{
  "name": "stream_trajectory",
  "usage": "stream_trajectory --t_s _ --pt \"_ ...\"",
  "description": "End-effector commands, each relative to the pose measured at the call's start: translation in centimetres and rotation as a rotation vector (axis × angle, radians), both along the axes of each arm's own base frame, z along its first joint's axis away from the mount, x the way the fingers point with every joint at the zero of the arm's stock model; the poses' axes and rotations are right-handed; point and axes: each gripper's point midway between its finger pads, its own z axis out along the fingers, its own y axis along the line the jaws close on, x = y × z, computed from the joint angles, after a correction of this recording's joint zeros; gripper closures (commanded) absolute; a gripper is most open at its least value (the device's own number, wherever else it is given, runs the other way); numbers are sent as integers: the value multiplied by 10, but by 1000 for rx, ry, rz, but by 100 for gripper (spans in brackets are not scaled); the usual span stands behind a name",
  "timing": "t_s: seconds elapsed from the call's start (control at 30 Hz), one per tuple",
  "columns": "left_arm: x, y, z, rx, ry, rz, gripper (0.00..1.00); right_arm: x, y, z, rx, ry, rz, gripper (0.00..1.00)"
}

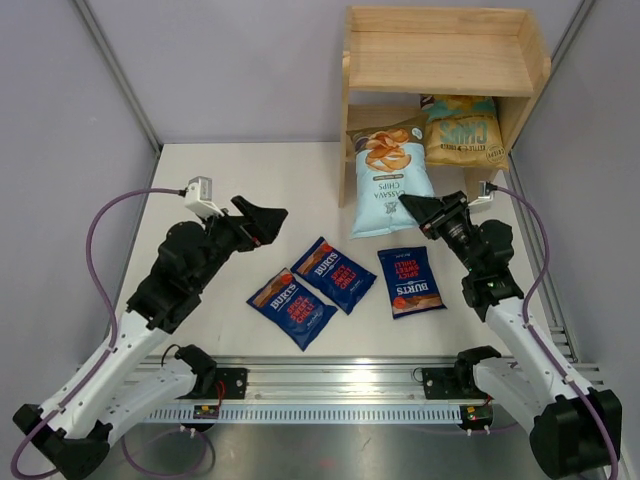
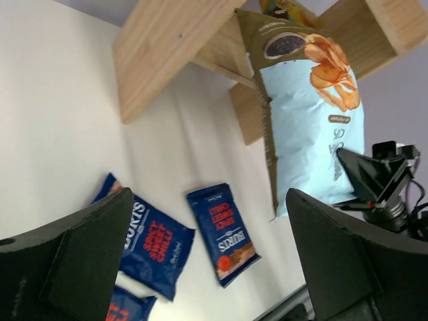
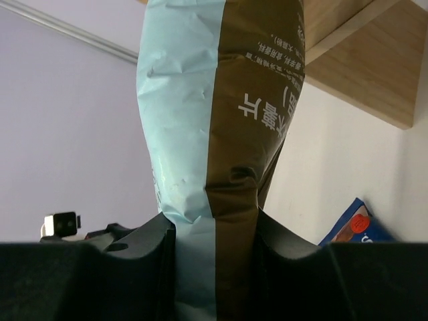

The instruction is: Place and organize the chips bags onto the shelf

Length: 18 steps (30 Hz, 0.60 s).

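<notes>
As cassava bag (image 1: 390, 180) fronts shelf (image 1: 440, 62), Burts (image 1: 333, 274) near

White arms (image 1: 118, 352) with black joints trail purple cables (image 1: 150, 190).

surface: white table (image 1: 250, 180) | backdrop: grey walls (image 1: 230, 60) | corner: aluminium post (image 1: 118, 75) | near edge: slotted metal rail (image 1: 340, 373)

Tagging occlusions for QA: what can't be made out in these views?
- Light blue bag: right wrist, bottom edge hidden inside the right gripper.
- Yellow-gold bag: left wrist, only a sliver; frame top cuts it.
- One Burts bag: left wrist, cut by bottom edge.
</notes>
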Motion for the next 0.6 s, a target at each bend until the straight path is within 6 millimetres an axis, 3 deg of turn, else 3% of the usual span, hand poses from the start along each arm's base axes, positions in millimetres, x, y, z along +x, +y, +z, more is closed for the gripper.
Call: stream_trajectory --t_s 0.0,0.1,0.27,0.5,0.57 --pt "-9 29 18 140 -61 67 1 4 -6 38 60 -77 1 77" --pt "-18 39 23 212 -62 63 1 16 -13 48 49 -96 -22 77" --pt "-37 49 31 299 -80 19 1 54 -28 50 37 -60 -83 77" --pt "-64 66 30 416 -105 -34 1 106 -30 54 34 -37 -121 77" --pt "-69 74 30 423 -117 -18 1 111 -31 55 42 -39 -132 78"
